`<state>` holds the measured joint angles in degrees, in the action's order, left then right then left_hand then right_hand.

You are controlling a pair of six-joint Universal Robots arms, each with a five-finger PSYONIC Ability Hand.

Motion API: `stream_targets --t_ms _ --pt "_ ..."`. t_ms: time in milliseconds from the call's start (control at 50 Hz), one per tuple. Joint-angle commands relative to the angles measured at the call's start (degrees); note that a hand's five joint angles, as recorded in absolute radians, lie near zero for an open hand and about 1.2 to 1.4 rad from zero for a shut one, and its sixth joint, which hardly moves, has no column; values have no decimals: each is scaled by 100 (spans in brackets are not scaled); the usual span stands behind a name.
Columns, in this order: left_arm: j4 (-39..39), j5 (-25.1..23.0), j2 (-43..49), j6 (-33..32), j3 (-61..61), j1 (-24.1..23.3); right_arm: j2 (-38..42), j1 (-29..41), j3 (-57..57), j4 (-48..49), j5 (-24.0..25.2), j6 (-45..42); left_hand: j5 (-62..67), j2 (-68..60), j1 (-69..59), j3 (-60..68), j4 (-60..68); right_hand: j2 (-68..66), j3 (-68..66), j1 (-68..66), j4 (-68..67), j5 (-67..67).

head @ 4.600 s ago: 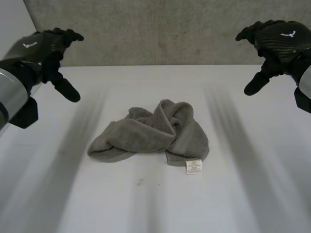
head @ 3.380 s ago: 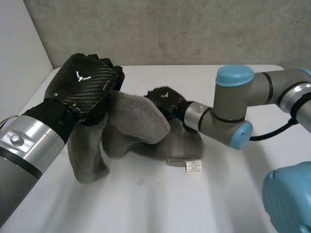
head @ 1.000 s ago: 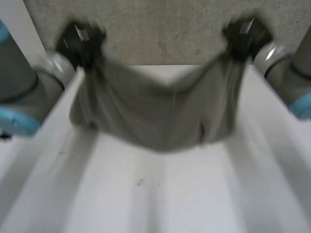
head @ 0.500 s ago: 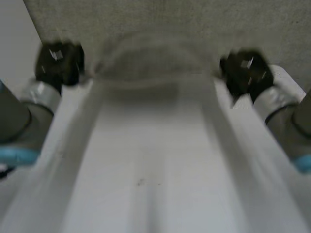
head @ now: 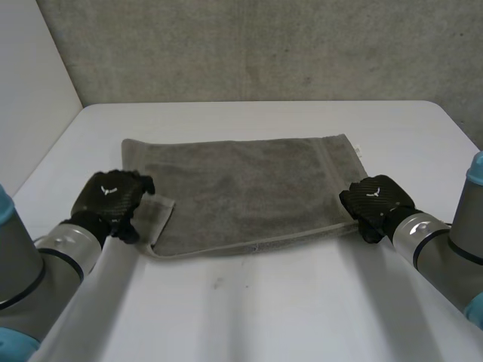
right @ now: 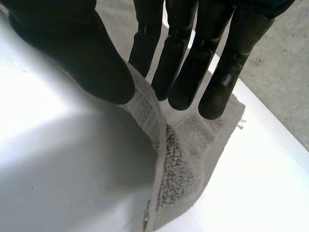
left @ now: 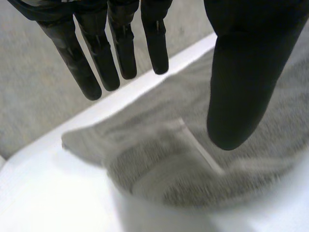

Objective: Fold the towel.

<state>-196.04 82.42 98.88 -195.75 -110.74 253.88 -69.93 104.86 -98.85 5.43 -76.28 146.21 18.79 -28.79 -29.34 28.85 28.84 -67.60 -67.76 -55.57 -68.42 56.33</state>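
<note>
The grey towel [head: 241,185] lies spread flat on the white table [head: 264,309], its long edges running from side to side. The left hand [head: 113,197] is at the near left corner, where the cloth is doubled over in a small flap. In its wrist view the fingers are straight and well apart from the thumb, above the towel [left: 159,164] and gripping nothing. The right hand [head: 375,197] is at the near right corner. There the towel's edge [right: 161,140] rises off the table, pinched between thumb and straight fingers.
</note>
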Motion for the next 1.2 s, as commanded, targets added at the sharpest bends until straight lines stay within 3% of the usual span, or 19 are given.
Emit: stream_targets --t_ms 20,180,220,280,340,520,1040,1140,1180,1200 --pt "-39 -675 -185 -7 211 136 -47 -167 -73 37 78 57 161 -161 -106 155 156 -1240 -1224 -2443 -1158 1367" --pt "-30 -1641 281 -350 545 479 -38 -211 -73 46 87 57 682 -682 -628 677 677 -1240 -1224 -2443 -1158 1367" --pt "-22 -1991 587 -918 720 487 -38 -220 -73 54 87 57 833 -833 -779 828 829 -1240 -1224 -2443 -1158 1367" --pt "-22 -2116 720 -1281 826 479 -29 -220 -81 63 87 57 817 -817 -762 811 812 -1240 -1224 -2443 -1158 1367" --pt "75 -2265 1150 -2342 1177 487 -29 -220 -99 63 87 57 750 -749 -695 744 745 -1240 -1224 -2443 -1158 1367" --pt "593 -2301 1888 -3574 1809 479 -21 -220 -152 63 87 48 682 -682 -628 677 677 -1240 -1224 -2443 -1158 1367" --pt "1129 -2292 3005 -4146 2715 435 94 -220 -222 98 263 31 917 -917 -862 911 912 -1240 -1224 -2443 -1158 1367" --pt "1182 -2292 3032 -4190 2751 435 111 -220 -222 107 263 22 2398 -2398 -2343 2392 2393 -1240 -1224 -2443 -1158 1367" --pt "1156 -2240 2988 -4199 2768 435 129 -220 -213 107 263 4 4106 -4106 -4051 4100 4101 -1240 -1224 -2443 -1158 1367" --pt "1156 -2239 2988 -4199 2768 435 155 -220 -213 107 263 4 4114 -4113 -4059 4108 4109 -1240 -1224 -2443 -1158 1367"
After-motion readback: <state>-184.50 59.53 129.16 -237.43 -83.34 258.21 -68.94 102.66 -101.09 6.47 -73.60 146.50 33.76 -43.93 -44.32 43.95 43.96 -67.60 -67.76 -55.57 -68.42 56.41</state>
